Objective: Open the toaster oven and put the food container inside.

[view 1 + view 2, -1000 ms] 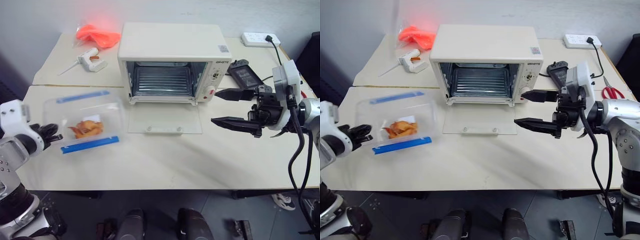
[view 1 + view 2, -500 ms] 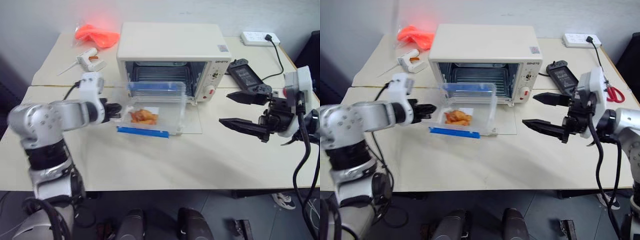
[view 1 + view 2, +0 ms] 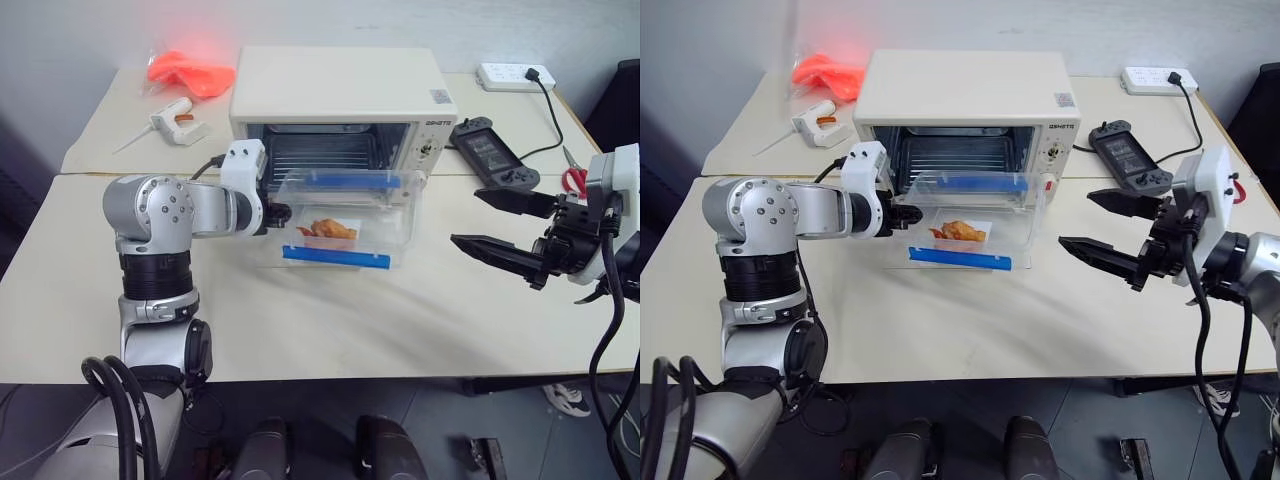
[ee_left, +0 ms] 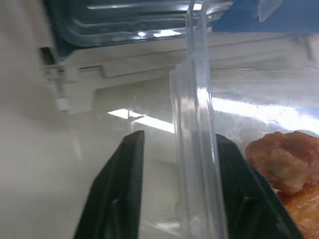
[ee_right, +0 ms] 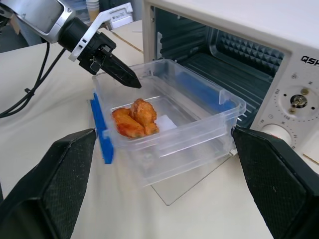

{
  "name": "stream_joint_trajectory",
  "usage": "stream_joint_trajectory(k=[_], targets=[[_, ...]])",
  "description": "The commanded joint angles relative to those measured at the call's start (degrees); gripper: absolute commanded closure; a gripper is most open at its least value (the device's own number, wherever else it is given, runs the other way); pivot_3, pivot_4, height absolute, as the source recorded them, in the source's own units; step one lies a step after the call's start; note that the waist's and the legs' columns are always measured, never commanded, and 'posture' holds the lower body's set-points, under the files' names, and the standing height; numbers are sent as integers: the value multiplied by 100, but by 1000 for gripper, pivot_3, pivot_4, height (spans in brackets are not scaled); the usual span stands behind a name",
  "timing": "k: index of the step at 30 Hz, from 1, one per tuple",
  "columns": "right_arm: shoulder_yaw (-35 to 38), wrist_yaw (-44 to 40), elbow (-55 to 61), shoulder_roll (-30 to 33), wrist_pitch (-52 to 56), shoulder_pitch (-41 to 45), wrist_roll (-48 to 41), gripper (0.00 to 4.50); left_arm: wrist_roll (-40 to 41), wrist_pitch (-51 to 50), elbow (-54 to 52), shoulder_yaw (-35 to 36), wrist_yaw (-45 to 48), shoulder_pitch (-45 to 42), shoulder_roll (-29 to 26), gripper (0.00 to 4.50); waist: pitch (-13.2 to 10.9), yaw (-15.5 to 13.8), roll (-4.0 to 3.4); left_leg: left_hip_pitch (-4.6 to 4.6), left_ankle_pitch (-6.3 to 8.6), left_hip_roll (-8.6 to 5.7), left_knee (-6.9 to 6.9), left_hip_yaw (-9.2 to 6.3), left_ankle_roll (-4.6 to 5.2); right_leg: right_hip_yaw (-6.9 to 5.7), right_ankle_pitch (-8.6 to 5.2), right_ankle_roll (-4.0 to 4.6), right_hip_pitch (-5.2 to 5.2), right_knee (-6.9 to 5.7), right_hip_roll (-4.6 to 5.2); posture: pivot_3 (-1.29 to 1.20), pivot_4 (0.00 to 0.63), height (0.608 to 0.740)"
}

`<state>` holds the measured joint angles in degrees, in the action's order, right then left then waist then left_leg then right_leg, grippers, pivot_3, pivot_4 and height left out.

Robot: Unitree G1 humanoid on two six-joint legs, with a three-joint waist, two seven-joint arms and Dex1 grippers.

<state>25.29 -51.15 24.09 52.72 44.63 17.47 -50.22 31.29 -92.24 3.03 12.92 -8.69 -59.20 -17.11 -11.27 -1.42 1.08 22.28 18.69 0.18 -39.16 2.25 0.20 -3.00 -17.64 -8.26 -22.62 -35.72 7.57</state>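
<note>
Since a second ago you've swung the left gripper (image 4: 174,189), its fingers astride the rim of the food container (image 3: 350,215), across the bench (image 3: 330,320) onto the toaster oven (image 3: 340,85)'s lowered door. Your right gripper (image 3: 505,232) hangs wide and empty. Opening is done; pushing it onto the rack remains.

- Orange plastic bag (image 3: 190,70): far left corner of rear tabletop, crumpled.
- White tool w/ orange inside (image 3: 175,118): just in front of bag, thin tip pointing left.
- White power strip (image 3: 515,75): far right corner, black plug inserted, black cable (image 3: 553,110) running toward near right.
- Black handheld controller w/ screen (image 3: 489,152): right side of table, lying flat.
- Red-handled scissors (image 3: 573,180): near right edge.
- Beige tables (image 3: 330,320): two tops, seam running left-right.
</note>
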Motion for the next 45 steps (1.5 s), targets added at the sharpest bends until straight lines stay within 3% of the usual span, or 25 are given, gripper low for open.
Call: stream_joint_trajectory(k=[1, 6, 10, 15, 18, 25, 31, 37, 45], targets=[[186, 23, 115, 54, -165, 6, -43, 0, -387, 100, -178, -4, 23, 16, -90, 1472, 0, 0, 0, 1, -1, -1, 0, 0, 1, 0, 0, 0, 0, 1, 1, 0, 150, 740], [23, -6, -39, 78, -258, 132, 39, 0, -560, 201, -561, -198, 363, 90, -230, 17, 0, -2, 0, 2, -1, -1, 2, -3, 1, -1, 0, 0, 0, 2, 1, 0, 150, 740], [-83, -109, -123, 138, -296, 149, 156, 0, -409, 166, -928, 62, 763, 2, -203, 17, 0, -1, 0, 3, -1, -1, 1, -3, 0, -1, 0, 0, 0, 4, 1, 0, 150, 740], [-257, -252, -10, 173, -382, -64, 342, 0, 28, 499, -1818, -72, 1791, 100, -871, 17, 0, 5, 0, 7, -1, -1, 3, -3, 0, -4, 0, 0, -2, 6, 0, 0, 150, 740], [-313, -154, 141, 63, -253, -45, 129, 0, 594, 984, -2264, 242, 2834, 459, -1406, 596, 0, 44, -2, 5, -1, 1, 6, -2, 0, 0, 0, 0, -4, 7, 0, 0, 150, 740], [-1004, -51, 518, -258, -113, 4, -85, 2288, 1568, 2333, -2296, 618, 5738, 2023, -2884, 2725, 0, 105, -3, -1, -4, 10, 6, -5, -7, -2, -3, 6, -1, 4, -7, 0, 150, 740], [-2005, 3, 320, -736, -387, 272, 490, 4307, 1204, 3548, -2300, -215, 7103, 3071, -3594, 4490, 0, 74, -3, -2, -3, 4, 5, -9, 3, 1, -3, 6, 6, 11, -1, 0, 150, 740], [-3026, 38, -571, -1364, -872, 931, 1557, 4453, 155, 4737, -1675, -1374, 7199, 3023, -3398, 4500, 0, 54, -3, 1, -3, 1, 5, -7, 10, 4, -3, 6, 1, 7, -1, 0, 150, 740], [-3458, -236, -1901, -1924, -1582, 1841, 2381, 4453, -623, 5598, -243, -1759, 6661, 2125, -2325, 4500, 0, 47, -3, 13, -3, -2, 1, 3, 16, -3, -2, 5, -8, 1, -2, 0, 150, 740]])
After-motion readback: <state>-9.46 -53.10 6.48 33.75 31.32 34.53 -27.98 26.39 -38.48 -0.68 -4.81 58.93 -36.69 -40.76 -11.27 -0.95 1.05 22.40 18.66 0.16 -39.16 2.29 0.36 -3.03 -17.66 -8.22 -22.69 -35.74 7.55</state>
